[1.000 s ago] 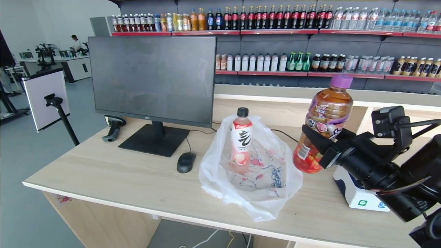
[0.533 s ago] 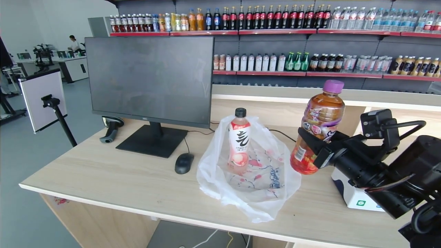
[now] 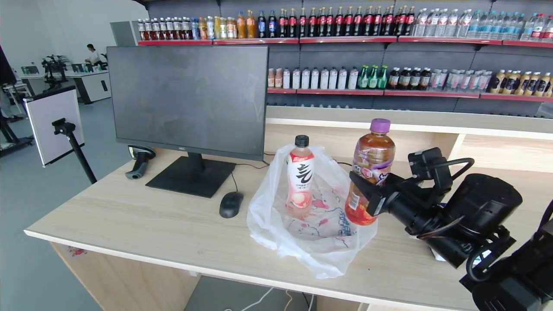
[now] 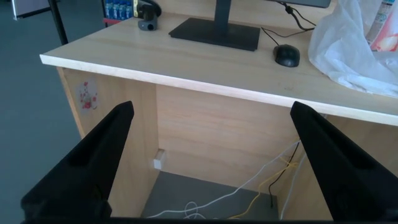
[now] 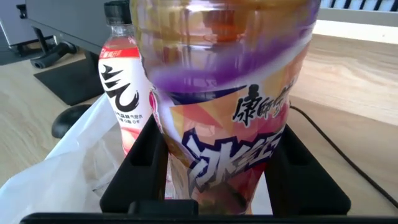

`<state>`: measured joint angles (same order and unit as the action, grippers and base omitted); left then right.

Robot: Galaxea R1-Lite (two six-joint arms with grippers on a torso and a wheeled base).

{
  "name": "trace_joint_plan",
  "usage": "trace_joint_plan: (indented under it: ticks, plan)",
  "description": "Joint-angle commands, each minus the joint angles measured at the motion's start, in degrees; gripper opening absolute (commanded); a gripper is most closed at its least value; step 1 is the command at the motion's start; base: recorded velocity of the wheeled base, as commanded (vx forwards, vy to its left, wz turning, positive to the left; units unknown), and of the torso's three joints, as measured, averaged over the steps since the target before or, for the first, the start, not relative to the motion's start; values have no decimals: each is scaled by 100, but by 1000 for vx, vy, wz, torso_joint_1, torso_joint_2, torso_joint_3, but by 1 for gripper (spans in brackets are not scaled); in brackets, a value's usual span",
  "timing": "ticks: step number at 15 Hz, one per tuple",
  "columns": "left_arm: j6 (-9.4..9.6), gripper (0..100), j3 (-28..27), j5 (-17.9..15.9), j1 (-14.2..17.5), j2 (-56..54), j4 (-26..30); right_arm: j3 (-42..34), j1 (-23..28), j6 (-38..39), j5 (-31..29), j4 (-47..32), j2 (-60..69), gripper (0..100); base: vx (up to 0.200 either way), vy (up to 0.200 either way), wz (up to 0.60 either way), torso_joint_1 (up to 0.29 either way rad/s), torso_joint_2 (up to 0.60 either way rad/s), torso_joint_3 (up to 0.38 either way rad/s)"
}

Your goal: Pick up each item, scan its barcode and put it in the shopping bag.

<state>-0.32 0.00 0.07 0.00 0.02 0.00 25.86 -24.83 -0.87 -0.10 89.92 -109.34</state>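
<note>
**While the tea bottle hangs at the bag's edge, one drink is already packed**

Where the right tool [image 3: 370, 192] stands, its two dark fingers are pinched on the lower half of a purple-capped iced tea bottle [image 3: 373, 160]. It holds the bottle nearly upright above the counter [image 3: 151, 216]. The bottle's base sits at the right-hand rim of the white plastic shopping bag [image 3: 268, 207]; whether it touches the plastic I cannot tell. Inside the bag a pink peach drink with a black cap [image 3: 300, 177] stands upright, so that item looks done. Further left lie a black mouse [image 3: 231, 204], the monitor [image 3: 185, 99] and a handheld scanner [image 3: 139, 162] beside its stand.

The left tool [image 4: 211, 155] hangs low in front of the counter's edge, fingers spread wide with nothing between them.

By my reckoning the job is well along: one bottle is bagged and the second is at the bag's mouth. It wants only lowering in and letting go. Whether its barcode was read, nothing here tells me.
</note>
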Motion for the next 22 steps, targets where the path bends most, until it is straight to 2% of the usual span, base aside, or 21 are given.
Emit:
trace_joint_plan:
  ticks: [1,11,14,22]
  plan:
    - [-3,100,0,1,0,-2,0,174,5,-10,1,8,-307,0,0,0,0,0,0,0]
    - [-3,100,0,1,9,-2,0,781,-39,-19,1,8,-835,0,0,0,0,0,0,0]
    - [-3,100,0,1,9,-2,0,781,-303,-28,1,8,-861,0,0,0,0,0,0,0]
    - [-3,100,0,1,0,-2,0,939,-303,-28,1,8,-1178,0,0,0,0,0,0,0]
